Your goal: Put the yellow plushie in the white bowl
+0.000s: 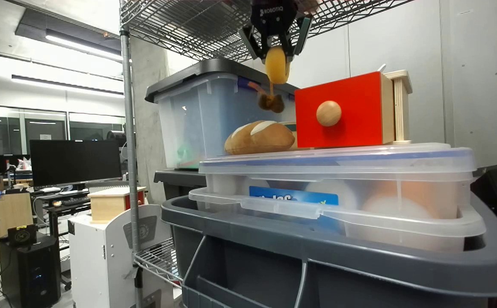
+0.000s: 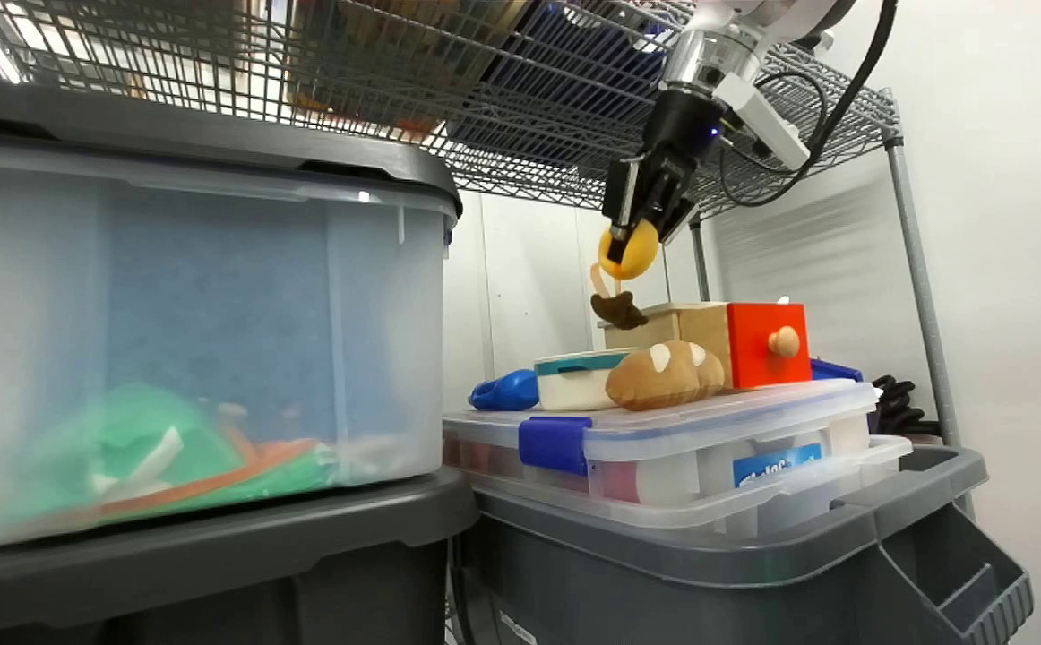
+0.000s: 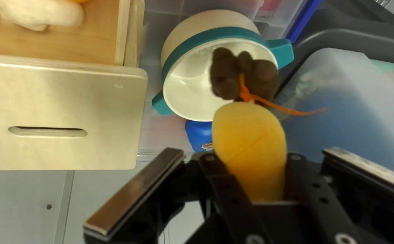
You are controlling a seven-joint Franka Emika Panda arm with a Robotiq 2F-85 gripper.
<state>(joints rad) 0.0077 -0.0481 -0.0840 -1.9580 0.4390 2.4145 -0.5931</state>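
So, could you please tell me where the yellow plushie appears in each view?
In an exterior view: yellow plushie, upper middle.
In an exterior view: yellow plushie, above and right of centre.
In the wrist view: yellow plushie, right of centre, partly hiding the white bowl.
Shared landmark: the wooden box.

Your surface (image 2: 691, 438), a clear bin lid right of centre in an exterior view, carries a blue object (image 2: 504, 391), white bowl (image 2: 572, 389), brown plush loaf (image 2: 659, 376) and red-fronted wooden box (image 2: 740, 345).

yellow plushie (image 3: 249, 139) aloft — teal-rimmed white bowl (image 3: 190, 89) below
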